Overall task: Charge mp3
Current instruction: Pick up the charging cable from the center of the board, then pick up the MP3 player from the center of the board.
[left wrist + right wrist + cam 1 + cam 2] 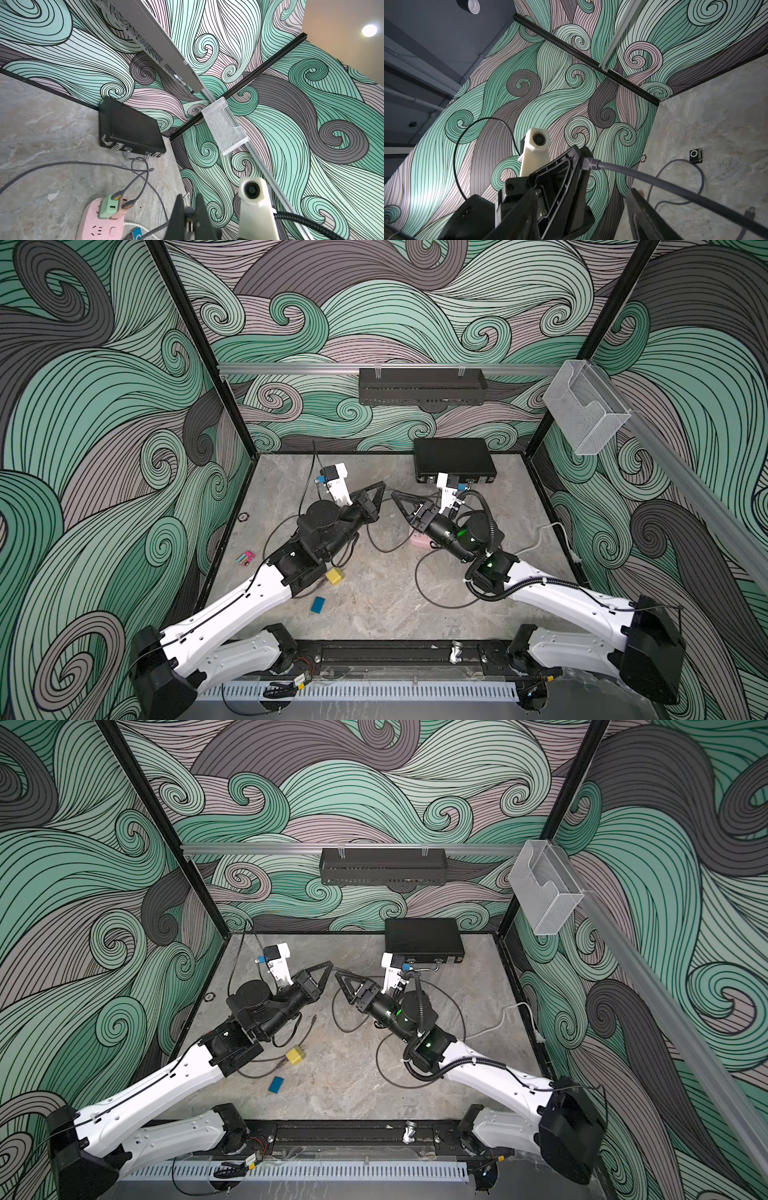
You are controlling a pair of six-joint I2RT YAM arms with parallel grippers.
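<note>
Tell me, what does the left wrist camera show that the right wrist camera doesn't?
Only the left wrist view shows the pink power strip with chargers plugged in, the black case by the wall, and the clear wall holder.

Only the right wrist view shows the small dark mp3 player lying on the table, and the grey cable with its end pinched in the left gripper.

Both show that shut gripper, the swirl-patterned wall and the stone-look tabletop.
</note>
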